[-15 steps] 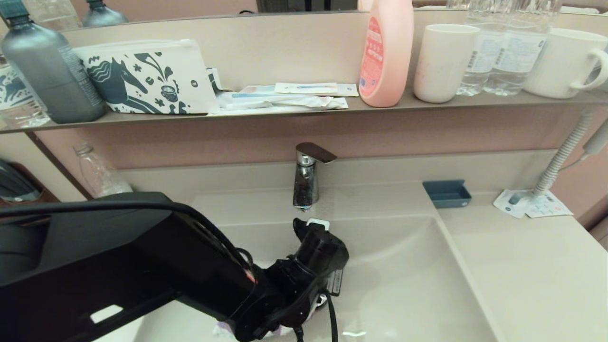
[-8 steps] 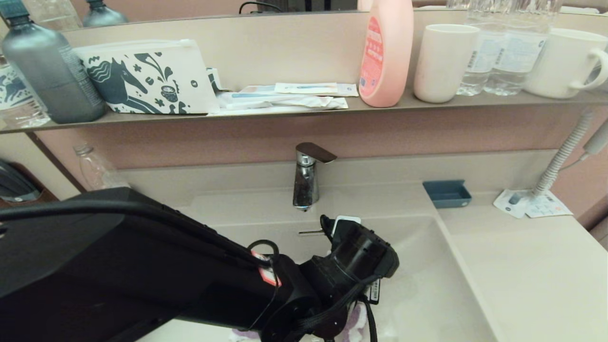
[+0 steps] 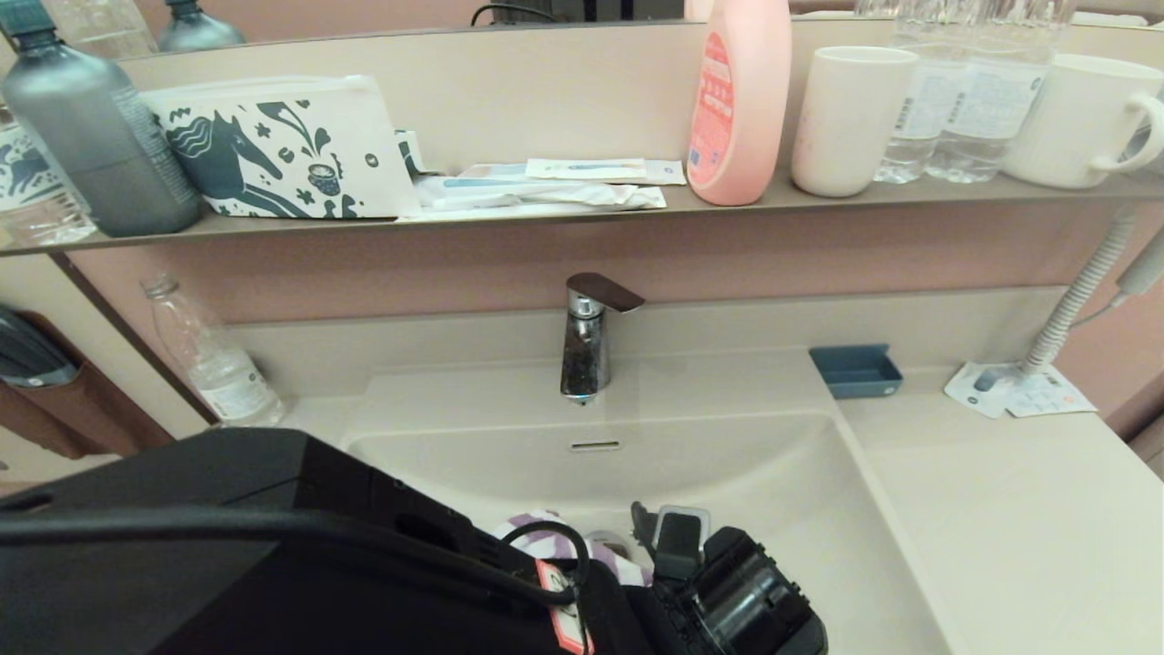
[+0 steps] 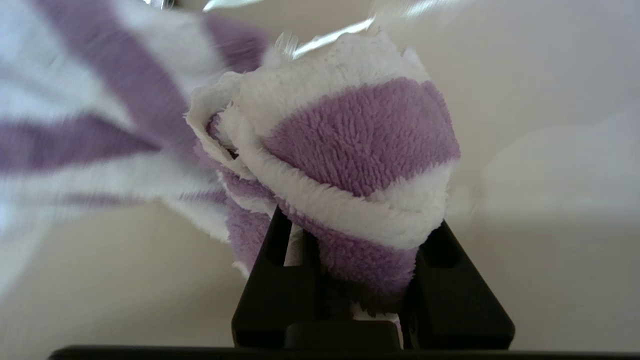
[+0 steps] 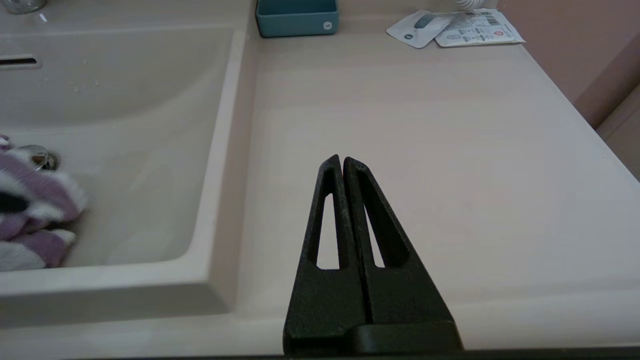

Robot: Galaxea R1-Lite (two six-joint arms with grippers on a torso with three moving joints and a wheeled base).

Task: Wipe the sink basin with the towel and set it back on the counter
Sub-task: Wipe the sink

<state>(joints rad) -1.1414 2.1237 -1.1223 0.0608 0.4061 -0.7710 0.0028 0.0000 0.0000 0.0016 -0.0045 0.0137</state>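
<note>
Here the left gripper [image 4: 350,235] is clamped on the towel [image 4: 350,145], a purple and white striped terry cloth bunched between its two black fingers [image 4: 272,280]; only the left wrist view shows this grip, with the loose part of the cloth trailing off blurred to one side over the glossy floor of the sink basin [image 4: 550,125]. In the head view the fingers themselves are hidden behind the arm's black wrist housing, and just a patch of the towel [image 3: 546,539] peeks out beside the chrome drain plug [image 3: 607,544], low in the sink basin [image 3: 782,509]. The right wrist view catches the towel [image 5: 35,200] at its edge, cut off, lying next to the drain plug [image 5: 42,157].

The right gripper [image 5: 342,165] hovers over the counter [image 5: 425,150] with its fingers pressed together and empty; the head view does not show it.

Further back, a small blue tray [image 3: 856,370] sits on the counter [image 3: 1018,509] just beside the basin's corner; what it holds cannot be seen. Flat sachets [image 3: 1014,391] lie near it. The faucet [image 3: 587,341] stands behind the overflow slot [image 3: 595,446].
</note>
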